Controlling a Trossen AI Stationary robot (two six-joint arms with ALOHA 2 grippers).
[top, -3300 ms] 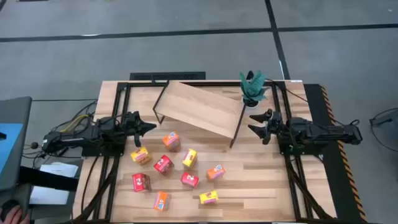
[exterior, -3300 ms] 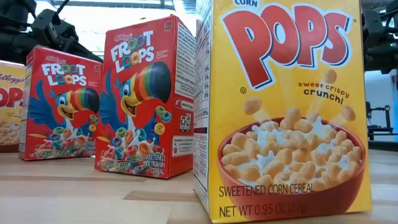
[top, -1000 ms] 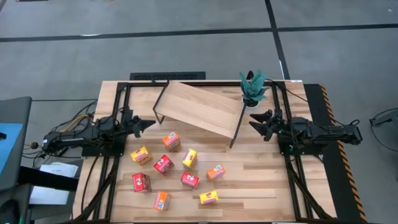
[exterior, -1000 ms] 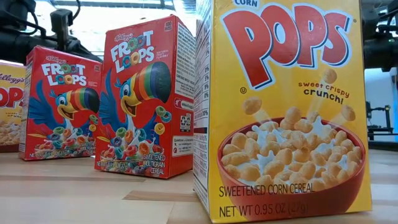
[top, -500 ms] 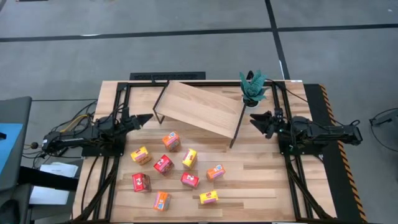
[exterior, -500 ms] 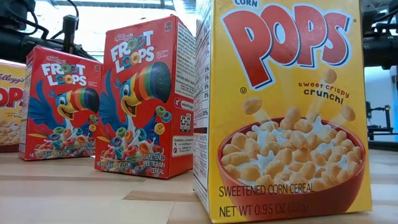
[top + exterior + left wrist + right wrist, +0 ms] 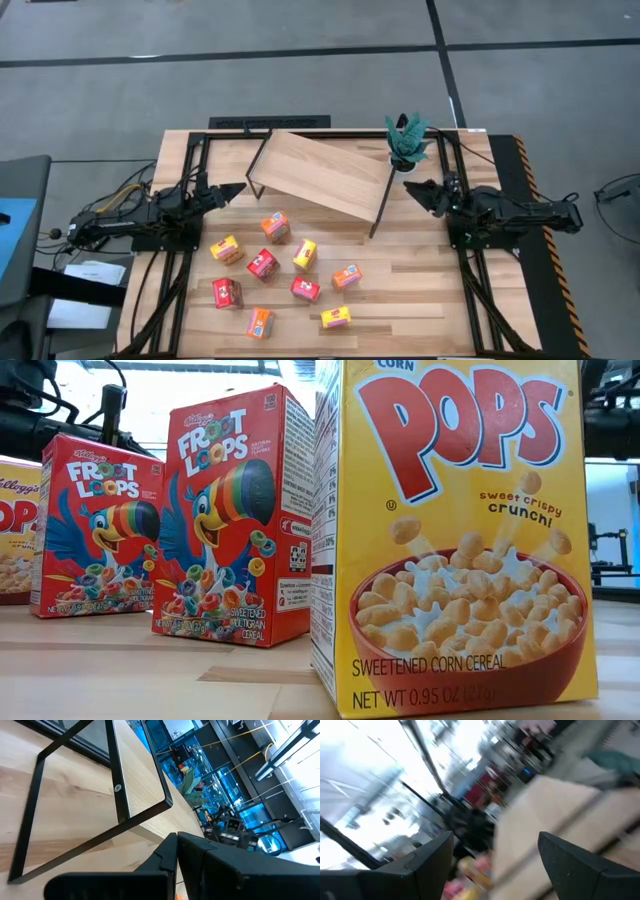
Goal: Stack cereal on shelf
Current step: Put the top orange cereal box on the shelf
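Several small cereal boxes (image 7: 283, 272), red, orange and yellow, are scattered on the plank tabletop's near middle. In the low view a yellow Corn Pops box (image 7: 455, 530) stands upright closest, with two red Froot Loops boxes (image 7: 240, 515) behind it. The shelf (image 7: 320, 176), a light-wood board on thin black legs (image 7: 116, 785), stands askew at the far middle. My left gripper (image 7: 240, 187) is shut and hovers left of the shelf, touching nothing. My right gripper (image 7: 408, 188) is open and empty by the shelf's right end (image 7: 555, 815).
A small green potted plant (image 7: 405, 141) stands at the far right, just beyond my right gripper. Black frame rails (image 7: 196, 160) run along the table's left, right and far sides. Bare planks (image 7: 420, 280) lie right of the boxes.
Both arms have moved a little while their wrists rolled. My right gripper has also tipped slightly upward. The boxes and the shelf have not moved.
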